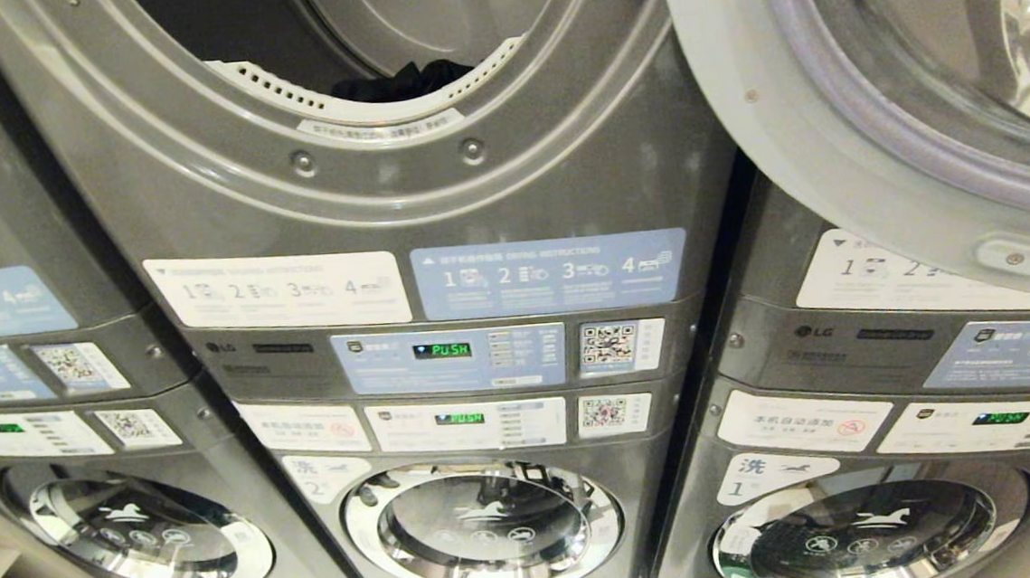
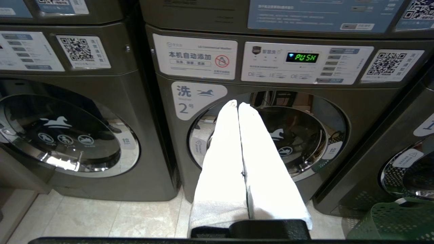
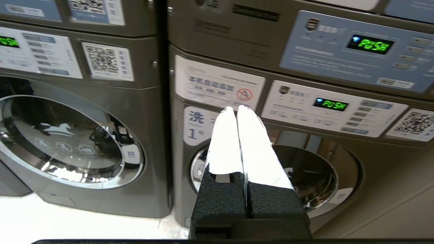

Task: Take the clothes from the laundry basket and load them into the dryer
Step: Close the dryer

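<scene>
Head view puts us square before the upper dryer [image 1: 399,179], its door [image 1: 873,92] swung wide to our right and a dark garment [image 1: 405,81] already lying inside the drum. Neither arm shows there. In the wrist views our left hand [image 2: 238,103] and right hand [image 3: 234,108] both have their white fingers pressed together, holding nothing, each pointing at a lower washer door.

The laundry basket [image 2: 396,220], a green mesh one, sits on the floor low by the front of the right-hand washer stack; we cannot see what is in it.

We judge the step in hand to be fetching clothes. To do it well, we should bend down toward the basket, spread one hand before reaching in, grip deep into the cloth so nothing trails, then lift clear of the rim and keep wide of the open door on the way up.
</scene>
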Controlling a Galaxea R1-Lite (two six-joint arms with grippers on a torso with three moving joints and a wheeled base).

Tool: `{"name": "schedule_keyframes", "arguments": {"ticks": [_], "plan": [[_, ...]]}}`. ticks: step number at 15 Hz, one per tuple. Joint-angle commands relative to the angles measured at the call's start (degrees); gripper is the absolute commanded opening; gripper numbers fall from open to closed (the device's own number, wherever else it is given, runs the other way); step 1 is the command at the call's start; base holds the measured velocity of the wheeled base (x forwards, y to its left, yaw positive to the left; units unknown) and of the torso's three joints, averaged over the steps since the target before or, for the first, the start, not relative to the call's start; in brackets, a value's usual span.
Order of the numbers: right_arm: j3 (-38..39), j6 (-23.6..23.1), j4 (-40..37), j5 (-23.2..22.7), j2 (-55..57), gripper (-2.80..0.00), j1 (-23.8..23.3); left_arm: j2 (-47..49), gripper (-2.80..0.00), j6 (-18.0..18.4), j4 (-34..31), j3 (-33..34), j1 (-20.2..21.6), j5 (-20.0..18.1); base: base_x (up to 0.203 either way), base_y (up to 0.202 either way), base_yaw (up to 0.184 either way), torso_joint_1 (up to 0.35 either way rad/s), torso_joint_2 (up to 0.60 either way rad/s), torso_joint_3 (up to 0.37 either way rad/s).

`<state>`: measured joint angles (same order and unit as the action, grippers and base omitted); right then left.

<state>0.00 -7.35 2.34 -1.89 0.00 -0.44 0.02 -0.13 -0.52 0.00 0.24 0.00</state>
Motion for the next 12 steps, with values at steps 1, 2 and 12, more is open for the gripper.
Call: {"name": "schedule_keyframes", "arguments": {"ticks": [1, 2, 12], "plan": [[1.0, -0.03, 0.03, 0.02, 0.09, -2.8, 0.0, -0.11, -2.8, -0.04, 0.0, 0.09, 0.02, 0.0, 0.0, -0.199, 0.002, 0.005, 0.0, 0.001], [0.97, -0.03, 0.03, -0.04, 0.09, -2.8, 0.0, -0.11, -2.8, -0.04, 0.0, 0.09, 0.02, 0.0, 0.0, -0.195, -0.001, 0.002, 0.0, 0.002], [0.97, -0.12, -0.06, 0.05, 0.09, -2.8, 0.0, -0.11, -2.8, -0.04, 0.0, 0.09, 0.02, 0.0, 0.0, -0.092, 0.001, 0.0, 0.0, 0.001]]}}
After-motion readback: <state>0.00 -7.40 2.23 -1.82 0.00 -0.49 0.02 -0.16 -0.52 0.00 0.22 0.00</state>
